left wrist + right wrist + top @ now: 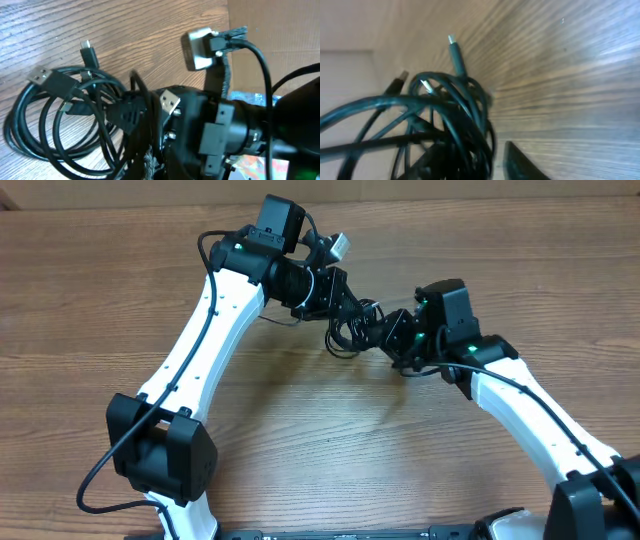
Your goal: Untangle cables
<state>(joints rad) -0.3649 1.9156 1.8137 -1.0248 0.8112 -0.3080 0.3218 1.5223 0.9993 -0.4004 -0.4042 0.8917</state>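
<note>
Left tool (345,305): clamped fully shut. In the left wrist view, strands of the cables (95,107) converge on its ribbed finger (131,115) and look pinched there. The rest of the bundle fans out to the left of that finger as several overlapping loops over the table (150,30).

Right tool (385,332): comes in from the opposite side, tip right at the bundle. It's slightly open; can't tell if it's moving. The right wrist view shows only one dark finger (520,160) at the bottom edge, blurred, with the cables (455,115) massed just left of it and very close to the lens. Can't tell if it touches or grips any strand.

Overhead: the cables (350,330) are a small dark knot squeezed between the two tool tips, in the far middle of the wood-grain table (300,440). Left tool on its upper left, right tool on its lower right, both arms angled in toward it.

Loose ends:
- A flat USB plug (40,76) lies at the upper left of the loops.
- A small plug (87,50) sticks up just above them.
- In the right wrist view, one slim plug (455,50) points up out of the tangle.
- A second plug (397,80) pokes out to its left.

The loops cross each other many times; single cords can't be traced.
</note>
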